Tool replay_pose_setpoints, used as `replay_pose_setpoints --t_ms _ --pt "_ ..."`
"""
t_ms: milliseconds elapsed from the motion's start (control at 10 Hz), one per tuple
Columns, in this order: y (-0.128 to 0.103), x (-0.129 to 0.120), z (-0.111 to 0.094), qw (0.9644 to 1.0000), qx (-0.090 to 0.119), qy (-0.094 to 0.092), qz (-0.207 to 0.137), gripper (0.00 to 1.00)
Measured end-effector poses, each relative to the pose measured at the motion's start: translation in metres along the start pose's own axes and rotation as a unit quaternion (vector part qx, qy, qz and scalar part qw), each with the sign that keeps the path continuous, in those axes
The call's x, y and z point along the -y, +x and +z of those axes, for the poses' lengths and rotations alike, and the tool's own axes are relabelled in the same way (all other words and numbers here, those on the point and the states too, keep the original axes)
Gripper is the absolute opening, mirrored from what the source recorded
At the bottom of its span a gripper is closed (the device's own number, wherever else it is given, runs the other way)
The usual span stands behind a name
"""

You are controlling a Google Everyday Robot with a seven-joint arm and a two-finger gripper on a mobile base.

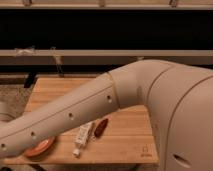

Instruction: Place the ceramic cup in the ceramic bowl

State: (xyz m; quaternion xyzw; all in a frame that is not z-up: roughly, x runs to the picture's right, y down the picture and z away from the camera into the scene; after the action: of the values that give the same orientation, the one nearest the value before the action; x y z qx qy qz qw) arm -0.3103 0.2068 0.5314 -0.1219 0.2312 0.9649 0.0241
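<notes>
While arm point(75, 116) overlaps ceramic bowl point(39, 148) | gripper out of view

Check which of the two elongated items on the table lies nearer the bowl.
The white stick, left of the dark red oval piece, closer to the orange-red bowl. Gripper not in view; the arm exits lower left.

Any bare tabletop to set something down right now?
Bare wood on the table: back-left strip behind the arm; front-right, from the reddish-brown item to the right edge. Crowded front-left: ceramic bowl, white stick. Gripper not in view; arm exits lower left.
</notes>
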Motion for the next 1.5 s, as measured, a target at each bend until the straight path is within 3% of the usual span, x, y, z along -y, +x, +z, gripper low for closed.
replay_pose_setpoints --t_ms 500,900,1000,1500 --pt "0.023 -0.008 0.033 0.9999 -0.002 -0.014 0.003 0.00" --pt "0.041 -0.017 0.069 0.9999 0.000 -0.012 0.001 0.00" --pt "0.043 -0.019 0.081 0.9999 0.004 -0.010 0.003 0.04" --pt "0.033 -0.045 0.105 0.9994 0.016 -0.011 0.028 0.52"
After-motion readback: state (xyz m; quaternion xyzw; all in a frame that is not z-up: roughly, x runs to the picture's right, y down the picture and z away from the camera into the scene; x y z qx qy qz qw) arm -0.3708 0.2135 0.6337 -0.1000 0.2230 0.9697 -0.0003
